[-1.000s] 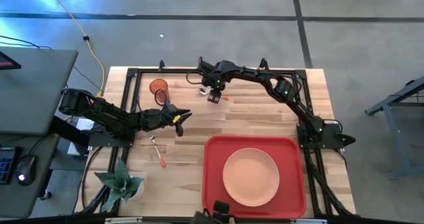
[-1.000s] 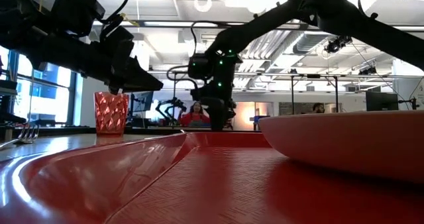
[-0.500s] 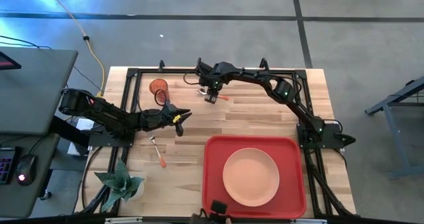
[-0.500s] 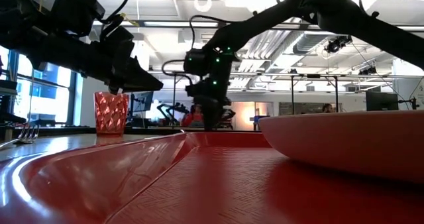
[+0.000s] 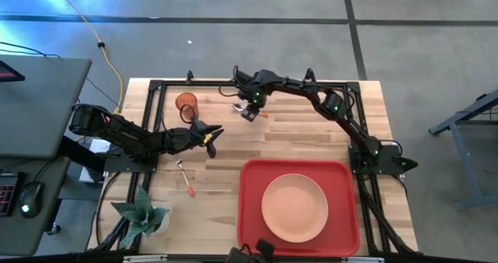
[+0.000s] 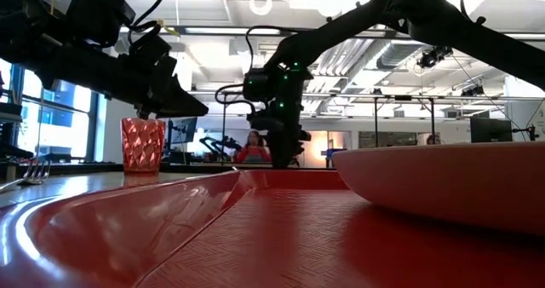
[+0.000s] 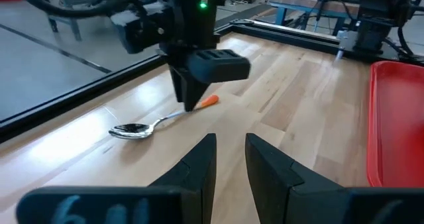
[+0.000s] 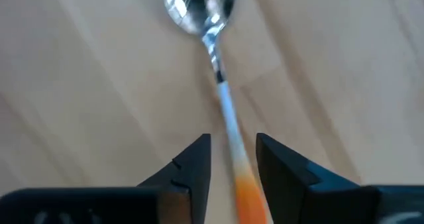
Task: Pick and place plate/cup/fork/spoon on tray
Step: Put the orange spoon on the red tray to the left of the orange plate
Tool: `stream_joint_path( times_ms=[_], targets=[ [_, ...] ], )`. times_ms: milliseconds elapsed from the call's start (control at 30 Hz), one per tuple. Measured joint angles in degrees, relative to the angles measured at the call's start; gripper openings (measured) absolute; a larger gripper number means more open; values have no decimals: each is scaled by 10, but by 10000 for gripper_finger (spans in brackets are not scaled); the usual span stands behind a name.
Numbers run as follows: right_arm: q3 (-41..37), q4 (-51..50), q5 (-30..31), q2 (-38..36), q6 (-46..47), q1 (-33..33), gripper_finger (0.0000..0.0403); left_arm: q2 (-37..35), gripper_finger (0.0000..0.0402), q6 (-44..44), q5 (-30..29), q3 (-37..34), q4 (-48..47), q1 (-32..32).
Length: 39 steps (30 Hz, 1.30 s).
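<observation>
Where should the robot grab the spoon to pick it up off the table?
Best on its thin handle, coming straight down from above. The spoon lies flat on the table, so only its narrow sides offer a grip. The round shiny end is wide and slippery. The right gripper already has an open finger on each side of the handle, just above the orange part.

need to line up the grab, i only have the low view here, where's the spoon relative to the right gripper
Observer: The spoon lies flat on the wood, its handle running between the open fingers of the right gripper.
Operator: is it gripped yet
Observer: No, there are gaps on both sides of the handle in the right wrist view.
Operator: which end is orange
Observer: The end at the right gripper; the silver bowl points away from it.
Operator: left arm in the way?
Observer: The left gripper waits apart, between cup and fork.
</observation>
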Motion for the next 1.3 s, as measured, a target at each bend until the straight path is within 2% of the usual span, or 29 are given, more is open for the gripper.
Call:
stream_joint_path(
  times_ms=[100, 200, 267, 333, 467, 533, 700, 833, 967, 1033, 1200, 1300],
  targets=[
    [0, -9, -30, 0, -16, 6, 90, 0, 69, 1, 0, 0, 0, 0],
    [0, -11, -98, 0, -35, 17, 71, 0, 69, 1, 0, 0, 0, 0],
    [0, -7, -115, 0, -40, 26, 59, 0, 69, 1, 0, 0, 0, 0],
    [14, -5, -82, 0, -28, 33, 48, 0, 69, 1, -2, 0, -1, 0],
    [63, 23, 62, 0, 38, 37, 34, 0, 69, -22, -34, 0, -7, 0],
    [92, 35, 93, 0, 63, 37, 33, 0, 69, -34, -52, 0, -13, 0],
    [109, 76, 48, -2, 58, 38, 60, 0, 69, -49, -63, 0, -21, 0],
    [91, 95, 55, 7, 80, 45, 107, 0, 69, -49, -63, 0, -30, 0],
    [89, 140, 80, 23, 192, 49, 152, 0, 69, -59, -61, 0, -36, 0],
    [90, 183, 80, 23, 211, 50, 167, 0, 69, -60, -56, 0, -37, 0],
    [90, 185, 120, 22, 225, 46, 178, 0, 69, -70, -55, 0, -43, 0],
    [90, 160, 98, 22, 240, 32, 174, 0, 69, -72, -49, 0, -44, 0]
  ],
)
